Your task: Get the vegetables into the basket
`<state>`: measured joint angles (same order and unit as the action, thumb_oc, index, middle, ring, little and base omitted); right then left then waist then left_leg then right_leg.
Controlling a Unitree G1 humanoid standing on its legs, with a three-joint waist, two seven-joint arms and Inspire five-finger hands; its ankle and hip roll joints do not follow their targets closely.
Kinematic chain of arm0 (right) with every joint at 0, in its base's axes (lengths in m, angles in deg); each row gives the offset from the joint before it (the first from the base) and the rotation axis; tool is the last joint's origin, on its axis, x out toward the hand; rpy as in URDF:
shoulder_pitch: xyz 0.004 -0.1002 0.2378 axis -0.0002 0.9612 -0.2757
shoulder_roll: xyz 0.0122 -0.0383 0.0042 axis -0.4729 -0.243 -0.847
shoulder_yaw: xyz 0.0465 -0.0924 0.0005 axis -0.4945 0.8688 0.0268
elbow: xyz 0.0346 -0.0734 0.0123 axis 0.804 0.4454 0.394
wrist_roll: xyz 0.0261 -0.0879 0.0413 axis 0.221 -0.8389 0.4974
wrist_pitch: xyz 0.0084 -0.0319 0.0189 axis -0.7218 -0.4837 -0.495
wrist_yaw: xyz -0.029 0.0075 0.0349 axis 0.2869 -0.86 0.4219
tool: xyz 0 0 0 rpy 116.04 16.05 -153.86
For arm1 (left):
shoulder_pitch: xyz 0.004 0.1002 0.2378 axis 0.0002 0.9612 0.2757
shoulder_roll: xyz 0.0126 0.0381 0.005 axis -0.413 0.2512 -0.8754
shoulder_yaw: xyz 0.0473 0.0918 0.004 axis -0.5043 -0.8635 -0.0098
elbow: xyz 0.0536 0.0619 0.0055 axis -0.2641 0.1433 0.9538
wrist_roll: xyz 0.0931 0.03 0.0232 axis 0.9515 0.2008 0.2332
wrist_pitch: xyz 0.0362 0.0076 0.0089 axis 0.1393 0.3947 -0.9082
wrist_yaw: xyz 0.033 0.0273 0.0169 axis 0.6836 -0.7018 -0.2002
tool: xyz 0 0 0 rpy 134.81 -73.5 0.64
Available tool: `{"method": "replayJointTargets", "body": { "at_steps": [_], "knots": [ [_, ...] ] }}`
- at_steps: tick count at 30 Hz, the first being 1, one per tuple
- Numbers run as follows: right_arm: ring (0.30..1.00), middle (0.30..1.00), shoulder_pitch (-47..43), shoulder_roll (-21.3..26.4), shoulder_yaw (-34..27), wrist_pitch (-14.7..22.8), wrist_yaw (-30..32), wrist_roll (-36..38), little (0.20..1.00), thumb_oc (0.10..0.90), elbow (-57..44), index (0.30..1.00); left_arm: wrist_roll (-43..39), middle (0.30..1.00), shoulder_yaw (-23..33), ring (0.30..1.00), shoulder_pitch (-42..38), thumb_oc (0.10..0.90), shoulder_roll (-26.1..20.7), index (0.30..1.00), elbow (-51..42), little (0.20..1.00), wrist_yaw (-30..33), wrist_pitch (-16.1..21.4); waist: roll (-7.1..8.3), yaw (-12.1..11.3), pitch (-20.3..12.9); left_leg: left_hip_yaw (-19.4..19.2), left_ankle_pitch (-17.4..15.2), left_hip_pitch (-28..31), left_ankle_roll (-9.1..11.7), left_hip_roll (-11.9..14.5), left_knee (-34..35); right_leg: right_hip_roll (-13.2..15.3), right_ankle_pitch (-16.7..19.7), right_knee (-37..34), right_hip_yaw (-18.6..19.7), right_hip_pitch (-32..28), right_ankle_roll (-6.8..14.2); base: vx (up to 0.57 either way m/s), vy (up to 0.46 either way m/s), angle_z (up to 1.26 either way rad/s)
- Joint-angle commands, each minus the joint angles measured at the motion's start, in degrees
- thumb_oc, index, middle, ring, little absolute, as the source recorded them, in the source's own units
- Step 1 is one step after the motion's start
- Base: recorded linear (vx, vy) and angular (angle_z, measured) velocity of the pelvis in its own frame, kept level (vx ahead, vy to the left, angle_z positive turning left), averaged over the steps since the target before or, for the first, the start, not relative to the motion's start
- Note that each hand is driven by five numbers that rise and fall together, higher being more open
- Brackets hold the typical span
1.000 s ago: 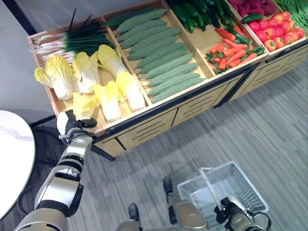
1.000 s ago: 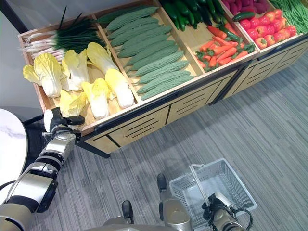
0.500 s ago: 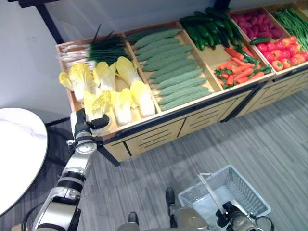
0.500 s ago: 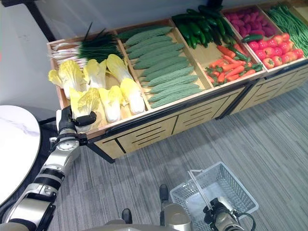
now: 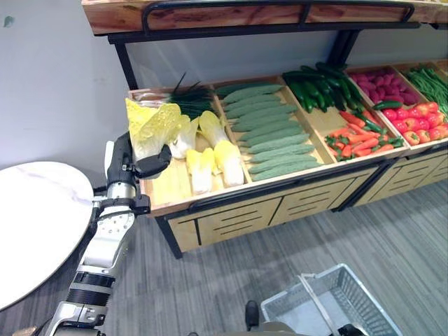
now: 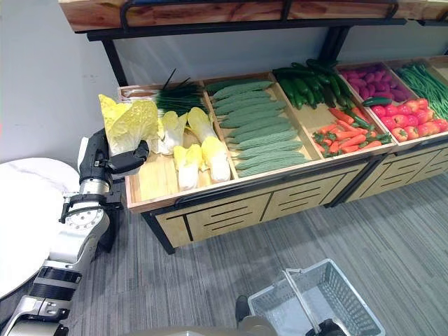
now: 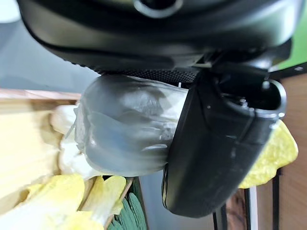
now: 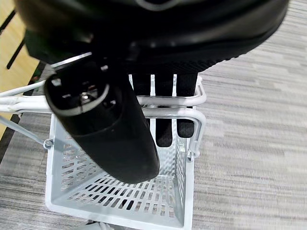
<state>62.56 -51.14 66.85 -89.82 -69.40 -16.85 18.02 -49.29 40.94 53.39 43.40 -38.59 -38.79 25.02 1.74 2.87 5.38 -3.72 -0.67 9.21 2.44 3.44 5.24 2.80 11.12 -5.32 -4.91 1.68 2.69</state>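
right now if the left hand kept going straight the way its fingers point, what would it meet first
The left hand, shut on a yellow-green napa cabbage, points up and back over the wooden produce stand. It would probably first meet the grey wall behind the stand, though depth is unclear.

Slanted wooden produce stand (image 5: 210, 204) on grey carpet floor (image 5: 392, 238), bearing yellow-white napa cabbages (image 5: 213, 150), ridged green bitter gourds (image 5: 269, 133), orange carrots (image 5: 357, 140).
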Motion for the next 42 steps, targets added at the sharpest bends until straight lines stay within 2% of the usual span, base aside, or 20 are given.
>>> {"method": "replayJointTargets", "body": {
  "at_steps": [1, 4, 15, 17, 27, 28, 30, 34, 35, 36, 38, 39, 40, 41, 42],
  "knots": [
    [0.3, 0.3, -1.58, 3.07, 1.19, -0.55, -0.03, 0.88, 0.3, 0.4, 2.99, 0.3, 1.22, 0.3, 1.78, 0.3, -5.61, 0.4, -3.86, 0.3, -4.66, 0.3, -0.83, 6.25, 1.55, 1.68, -3.35, -0.88, -0.81, -2.44, 2.02, -0.31, -0.24, 3.85, -8.84, 0.7, -0.61, -7.07, 5.88, 0.04, 0.022, 0.0],
    [0.3, 0.3, -1.93, 2.93, 1.21, -0.55, -0.09, 0.85, 0.3, 0.4, 2.97, 0.3, 5.4, 0.3, 1.83, 0.3, -5.66, 0.4, -4.94, 0.3, -6.42, 0.3, -1.05, 5.44, 1.77, 2.05, -3.55, -1.63, -1.08, -1.93, 1.68, -0.4, -0.24, 4.0, -8.65, 1.12, 0.4, -6.87, 6.1, -0.01, 0.022, -0.01],
    [0.3, 0.3, -2.46, 3.02, 1.74, -0.24, -0.34, 0.57, 0.3, 0.4, 2.41, 0.3, 4.39, 0.3, 1.08, 0.3, -5.23, 0.4, -4.44, 0.3, -8.36, 0.3, -2.47, 5.65, 2.07, 2.96, -3.53, -4.2, -2.11, 0.58, 0.4, -0.53, -0.24, 3.72, -8.36, 2.07, 5.02, -6.17, 6.36, 0.02, 0.024, -0.22],
    [0.3, 0.3, -2.39, 3.88, 0.52, -0.41, -0.23, 1.15, 0.3, 0.4, 2.7, 0.3, 3.45, 0.3, -0.48, 0.3, -6.53, 0.4, -4.62, 0.3, -8.05, 0.3, -3.54, 5.68, 1.8, 4.26, -3.55, -6.51, -3.52, 2.27, -0.38, -0.93, -0.24, 3.87, -8.42, 1.94, 7.77, -6.09, 7.23, 0.06, 0.08, -0.3],
    [0.3, 0.3, 1.13, 9.22, -4.81, -0.74, -1.04, 0.91, 0.3, 0.4, 5.1, 0.3, 1.55, 0.3, -5.13, 0.3, -11.63, 0.4, -5.32, 0.3, -6.39, 0.3, -5.78, 6.21, 1.52, 8.41, -2.19, -11.72, -4.45, 3.63, -1.94, -2.66, -0.44, 4.01, -7.4, 5.63, 14.27, -2.0, 8.95, -0.01, 0.055, -0.34],
    [0.3, 0.3, 1.19, 9.27, -4.89, -0.74, -1.07, 0.89, 0.3, 0.4, 5.04, 0.3, 1.52, 0.3, -5.18, 0.3, -11.7, 0.4, -5.27, 0.3, -6.32, 0.3, -5.8, 6.24, 1.48, 8.26, -2.18, -11.83, -4.47, 3.65, -1.96, -2.68, -0.43, 4.0, -7.44, 5.74, 14.39, -1.92, 8.98, -0.03, 0.033, -0.31],
    [0.3, 0.3, 2.81, 11.18, -7.71, -0.97, -1.44, 1.04, 0.3, 0.4, 6.26, 0.3, 1.11, 0.3, -6.34, 0.3, -12.65, 0.4, -5.32, 0.3, -5.81, 0.3, -6.54, 6.4, 1.45, 9.41, -1.2, -13.64, -4.84, 3.78, -2.4, -3.28, -0.73, 3.94, -6.74, 6.68, 16.43, -0.43, 9.77, -0.06, 0.048, -0.37],
    [0.3, 0.3, 3.28, 12.64, -9.32, -1.19, -1.65, 0.96, 0.3, 0.4, 7.38, 0.3, 0.44, 0.3, -7.49, 0.3, -14.05, 0.4, -5.22, 0.3, -5.17, 0.3, -6.72, 6.59, 1.36, 9.62, 0.11, -15.54, -5.32, 3.79, -2.58, -3.45, -1.53, 4.38, -6.21, 7.5, 16.58, 0.97, 10.47, -0.09, -0.009, -0.47],
    [0.3, 0.3, 1.53, 13.99, -9.71, -1.31, -1.19, 0.98, 0.3, 0.4, 6.72, 0.3, -0.02, 0.3, -8.24, 0.3, -15.75, 0.4, -5.77, 0.3, -4.77, 0.3, -6.29, 6.69, 1.26, 7.64, 2.47, -19.29, -6.45, 2.45, -2.13, -1.93, -4.55, 8.09, -5.3, 10.52, 5.27, 3.59, 10.46, -0.21, -0.152, -0.7],
    [0.3, 0.3, 1.43, 13.94, -9.74, -1.32, -1.2, 0.97, 0.3, 0.4, 6.71, 0.3, -0.02, 0.3, -8.26, 0.3, -15.9, 0.4, -5.82, 0.3, -4.71, 0.3, -6.28, 6.7, 1.4, 7.67, 2.43, -19.29, -6.14, 2.03, -2.01, -1.88, -4.78, 8.09, -4.96, 10.44, 5.24, 3.85, 10.27, -0.25, -0.163, -0.9],
    [0.3, 0.3, -0.29, 14.66, -9.27, -1.27, -0.94, 0.66, 0.3, 0.4, 5.32, 0.3, -0.3, 0.3, -7.93, 0.3, -16.21, 0.4, -6.45, 0.3, -4.61, 0.3, -5.93, 6.52, 1.09, 6.1, 3.59, -22.3, -6.49, 1.12, -1.35, -0.15, -6.9, 12.35, -5.45, 13.55, -8.19, 4.63, 8.75, -0.18, -0.069, -1.02],
    [0.3, 0.3, -1.11, 14.71, -8.79, -1.21, -0.84, 0.59, 0.3, 0.4, 4.44, 0.3, -0.17, 0.3, -7.43, 0.3, -15.94, 0.4, -6.96, 0.3, -4.5, 0.3, -5.85, 6.35, 1.2, 5.76, 3.89, -23.71, -6.44, 0.84, -1.16, 0.47, -7.51, 14.02, -5.16, 14.82, -12.77, 5.04, 8.24, -0.13, -0.014, -0.93],
    [0.3, 0.3, -2.27, 14.65, -8.07, -1.26, -0.68, 0.23, 0.3, 0.4, 3.74, 0.3, -0.13, 0.3, -6.07, 0.3, -14.98, 0.4, -7.66, 0.3, -4.73, 0.3, -5.47, 6.24, 0.95, 4.82, 3.99, -24.91, -7.71, 1.62, -1.01, 1.03, -7.56, 15.77, -5.99, 16.66, -17.48, 4.8, 8.63, -0.1, 0.003, -0.82],
    [0.3, 0.3, -2.86, 14.34, -7.3, -1.3, -0.75, -0.31, 0.3, 0.4, 3.33, 0.3, 0.16, 0.3, -5.14, 0.3, -14.27, 0.4, -8.1, 0.3, -4.78, 0.3, -5.25, 5.98, 1.04, 4.25, 4.06, -26.57, -7.6, 1.91, -0.95, 1.37, -7.55, 17.03, -5.47, 17.8, -20.52, 4.82, 8.43, -0.07, -0.009, -0.56],
    [0.3, 0.3, -4.15, 14.04, -5.84, -1.5, -1.01, -1.6, 0.3, 0.4, 2.83, 0.3, 0.6, 0.3, -3.35, 0.3, -12.4, 0.4, -9.1, 0.3, -5.28, 0.3, -5.28, 5.55, 1.61, 3.62, 3.69, -29.76, -7.56, 2.82, -0.77, 1.53, -7.3, 18.71, -4.3, 17.99, -25.82, 4.34, 8.6, -0.08, -0.035, -1.41]
  ]
}}
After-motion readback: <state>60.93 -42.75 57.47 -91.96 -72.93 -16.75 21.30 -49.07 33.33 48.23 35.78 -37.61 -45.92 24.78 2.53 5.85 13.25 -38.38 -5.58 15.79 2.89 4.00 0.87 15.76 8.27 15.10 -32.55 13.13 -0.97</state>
